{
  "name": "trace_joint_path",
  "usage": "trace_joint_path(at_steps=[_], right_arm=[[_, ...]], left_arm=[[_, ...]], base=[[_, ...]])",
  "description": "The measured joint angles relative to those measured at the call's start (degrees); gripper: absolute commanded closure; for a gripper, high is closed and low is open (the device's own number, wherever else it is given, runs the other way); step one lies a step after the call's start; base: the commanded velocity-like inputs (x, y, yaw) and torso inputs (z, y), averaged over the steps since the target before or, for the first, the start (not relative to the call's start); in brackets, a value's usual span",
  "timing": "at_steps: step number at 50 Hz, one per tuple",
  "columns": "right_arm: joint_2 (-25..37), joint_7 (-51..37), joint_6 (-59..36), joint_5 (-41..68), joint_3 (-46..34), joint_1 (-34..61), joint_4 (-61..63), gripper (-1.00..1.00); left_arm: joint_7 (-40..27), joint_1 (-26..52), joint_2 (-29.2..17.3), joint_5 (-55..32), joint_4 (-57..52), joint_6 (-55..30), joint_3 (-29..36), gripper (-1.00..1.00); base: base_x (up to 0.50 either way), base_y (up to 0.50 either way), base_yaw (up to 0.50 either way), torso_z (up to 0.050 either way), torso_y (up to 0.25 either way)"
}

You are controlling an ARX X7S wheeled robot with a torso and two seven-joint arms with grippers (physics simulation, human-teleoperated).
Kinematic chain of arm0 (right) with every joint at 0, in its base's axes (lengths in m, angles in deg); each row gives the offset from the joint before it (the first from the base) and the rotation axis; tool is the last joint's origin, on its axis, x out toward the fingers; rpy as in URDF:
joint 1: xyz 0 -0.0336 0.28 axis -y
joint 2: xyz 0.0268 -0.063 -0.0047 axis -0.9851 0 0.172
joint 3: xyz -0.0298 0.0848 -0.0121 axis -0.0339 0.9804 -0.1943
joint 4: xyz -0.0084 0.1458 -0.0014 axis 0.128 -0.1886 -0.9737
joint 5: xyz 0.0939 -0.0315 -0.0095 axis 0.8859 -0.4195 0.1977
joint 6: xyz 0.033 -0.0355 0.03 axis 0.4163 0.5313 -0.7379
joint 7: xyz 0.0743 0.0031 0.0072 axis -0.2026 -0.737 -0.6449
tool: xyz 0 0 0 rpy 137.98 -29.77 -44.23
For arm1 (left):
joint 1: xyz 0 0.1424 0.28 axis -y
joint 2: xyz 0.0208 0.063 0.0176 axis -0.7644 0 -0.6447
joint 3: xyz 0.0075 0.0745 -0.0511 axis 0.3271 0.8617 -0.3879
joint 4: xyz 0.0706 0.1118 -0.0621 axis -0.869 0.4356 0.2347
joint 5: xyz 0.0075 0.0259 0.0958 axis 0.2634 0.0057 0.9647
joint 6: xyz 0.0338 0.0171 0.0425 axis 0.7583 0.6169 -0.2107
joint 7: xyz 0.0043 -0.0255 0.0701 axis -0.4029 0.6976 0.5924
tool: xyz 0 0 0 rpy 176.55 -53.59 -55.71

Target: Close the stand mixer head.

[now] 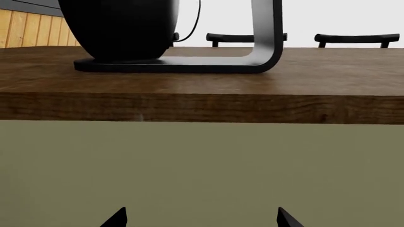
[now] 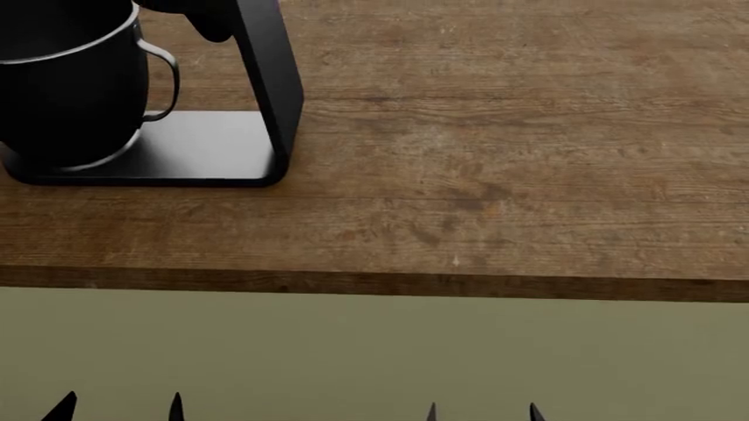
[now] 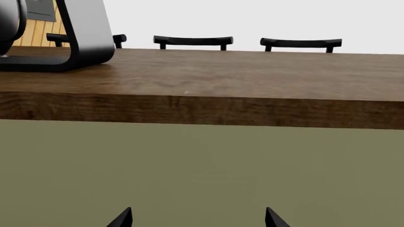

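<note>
Head view alone perhaps catches the stand mixer head [image 2: 199, 13]; both grippers' jaws gape empty.

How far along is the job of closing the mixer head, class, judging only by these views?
Nothing looks done. Both end effectors, left and right, are open and empty, low in front of the counter's edge, touching nothing. The mixer stands at the counter's left with its bowl seated. Only a sliver of the mixer head shows, so its tilt cannot be judged. Reaching it and pressing it down remains.
</note>
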Motion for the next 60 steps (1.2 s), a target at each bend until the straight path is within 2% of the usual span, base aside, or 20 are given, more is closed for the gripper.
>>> trace_joint_path(at_steps=[29, 40, 48, 55, 60], right_arm=[[2.0, -2.8, -0.5, 0.6, -2.4, 0.4, -0.4, -1.0], [2.6, -4.4, -3.7, 1.0, -2.6, 0.1, 4.4, -1.0], [3.9, -5.9, -16.9, 1.6, -2.3, 2.2, 20.8, -1.0], [5.1, -7.0, -32.8, 4.0, -0.1, 7.4, 37.1, -1.0], [9.9, -14.1, -42.2, 13.2, 1.6, 13.3, 46.2, -1.0]], left_arm=[[-2.2, 0.1, -2.3, -0.9, 0.4, 1.1, 2.9, -1.0], [-3.3, -0.7, -2.8, -1.9, -3.1, -0.2, 3.4, -1.0], [-5.6, 1.0, -5.0, -4.5, -20.4, -16.5, 2.8, -1.0], [-7.4, 6.4, -6.8, -8.3, -36.3, -34.4, 0.9, -1.0], [-9.1, 11.4, -8.0, -13.2, -45.2, -46.1, -2.5, -1.0]], base=[[0.0, 0.0, 0.0, 0.05, 0.0], [0.0, 0.0, 0.0, 0.0, 0.0], [0.0, 0.0, 0.0, 0.0, 0.0], [0.0, 0.0, 0.0, 0.0, 0.0], [0.0, 0.0, 0.0, 0.0, 0.0]])
